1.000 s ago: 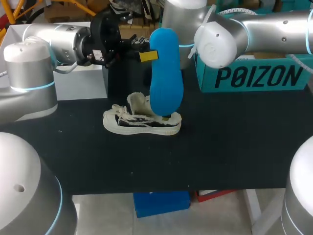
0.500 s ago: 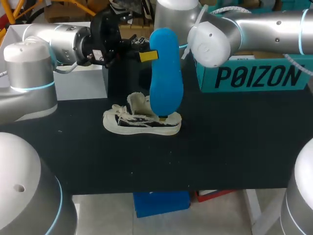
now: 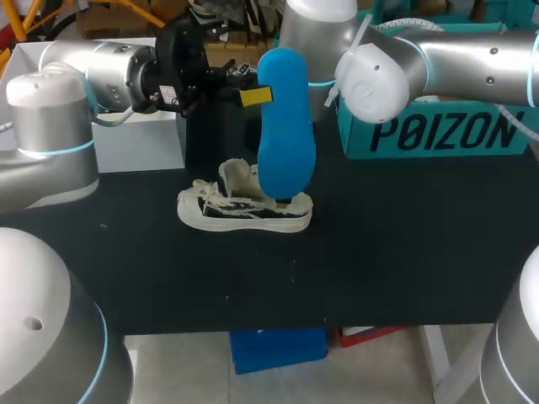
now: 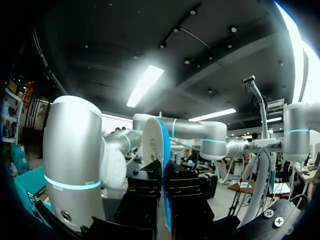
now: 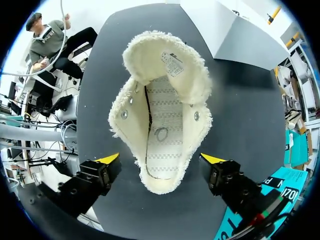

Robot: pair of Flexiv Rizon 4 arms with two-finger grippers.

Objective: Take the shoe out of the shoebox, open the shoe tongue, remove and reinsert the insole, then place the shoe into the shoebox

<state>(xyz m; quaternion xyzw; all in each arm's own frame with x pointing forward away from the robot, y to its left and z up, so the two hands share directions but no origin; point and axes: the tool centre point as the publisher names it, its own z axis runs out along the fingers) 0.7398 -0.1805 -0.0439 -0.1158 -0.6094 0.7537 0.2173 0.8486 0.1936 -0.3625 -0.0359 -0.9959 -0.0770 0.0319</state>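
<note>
The left tool [image 3: 256, 95] is closed on the blue insole [image 3: 286, 135] and pinches it near its top end, so the insole stands upright above the heel end of the shoe [image 3: 244, 212]. The shoe lies on its sole about the middle of the bench [image 3: 404, 252], somewhat nearer the far edge. Its tongue [image 5: 150, 50] is folded forward and the inside is bare. The right tool [image 5: 160, 159] is wide open and holds nothing; its yellow fingertips [image 5: 212, 159] stand on either side of the heel, apart from it. The teal shoebox [image 3: 438, 135] is at the far right corner.

The main risk, I think, is that the shoe is free. If the insole is pushed down while nothing holds the heel, the shoe can slide or tip on the bench, and the insole will fold instead of going in. The second risk is the grip. It is a narrow pinch at one end (the long part hangs free), so the insole may swing or slip if its lower end catches the fleecy lining. Also, the two tools work in the same small space. From above the right one is hidden behind the insole, so I cannot say how near they are, but a contact there seems possible.
</note>
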